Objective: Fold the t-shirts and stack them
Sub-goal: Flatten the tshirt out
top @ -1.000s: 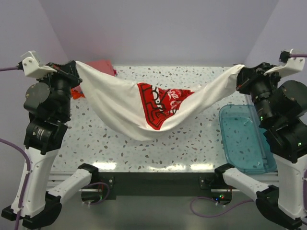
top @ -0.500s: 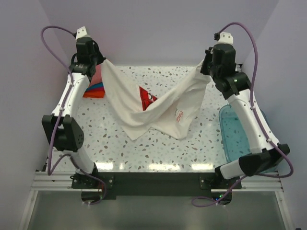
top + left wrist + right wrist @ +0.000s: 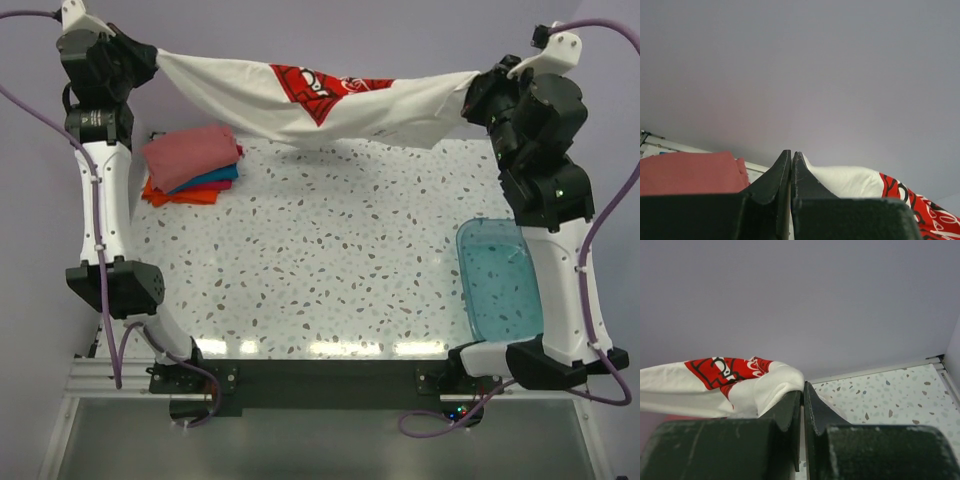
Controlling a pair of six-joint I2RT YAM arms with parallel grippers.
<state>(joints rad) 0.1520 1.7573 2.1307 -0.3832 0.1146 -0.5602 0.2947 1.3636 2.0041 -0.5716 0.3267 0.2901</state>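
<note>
A white t-shirt (image 3: 240,95) with a red chest print (image 3: 320,85) hangs stretched between both arms, high above the far edge of the table. My left gripper (image 3: 152,62) is shut on its left end; in the left wrist view the white cloth (image 3: 850,181) shows just right of the closed fingers (image 3: 791,156). My right gripper (image 3: 478,88) is shut on its right end, the cloth (image 3: 775,385) bunched over the left finger. A stack of folded shirts, salmon-pink (image 3: 190,157) over teal (image 3: 215,180) and orange (image 3: 165,193), lies at the far left.
A translucent teal plastic bin (image 3: 497,280) sits on the table's right side, beside the right arm. The speckled tabletop (image 3: 330,240) spreads between the stack and the bin. Purple walls close the back and sides.
Both arms have moved toward the far edge, pulling the white shirt from a sagging drape into a nearly taut span high at the back.
</note>
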